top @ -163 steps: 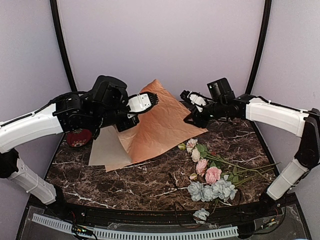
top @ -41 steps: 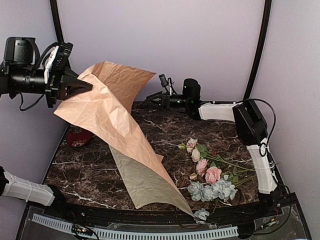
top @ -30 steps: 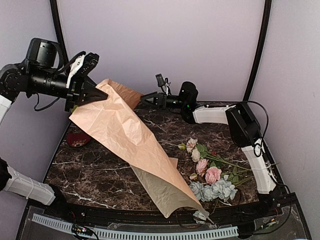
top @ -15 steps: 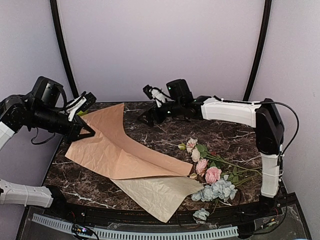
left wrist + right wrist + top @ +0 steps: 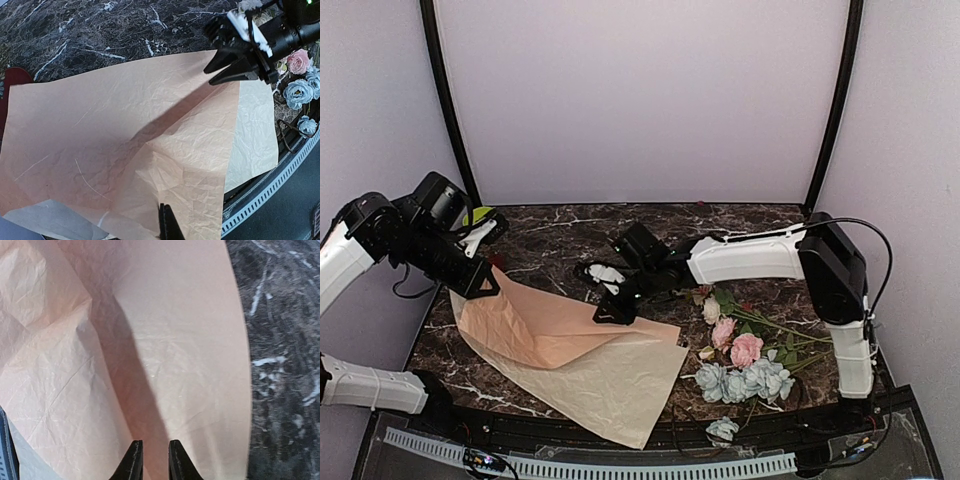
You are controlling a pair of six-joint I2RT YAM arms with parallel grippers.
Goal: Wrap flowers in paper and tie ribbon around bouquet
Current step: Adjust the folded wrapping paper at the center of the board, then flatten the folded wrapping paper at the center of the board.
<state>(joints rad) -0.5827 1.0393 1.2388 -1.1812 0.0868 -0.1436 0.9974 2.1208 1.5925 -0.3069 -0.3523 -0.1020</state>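
Down on the table now, paper in closed left gripper; right gripper unclear.

**Paper and roses share the marble**

A dark marble table, veined white, spreads before me. The paper lies across its near left half, a peach face folded over the beige one, with the left corner raised off the stone. To my right the flowers lie on their sides, pink, white and pale blue, and one blue head sits apart at the near edge. A red object shows at the left edge, beside the paper.
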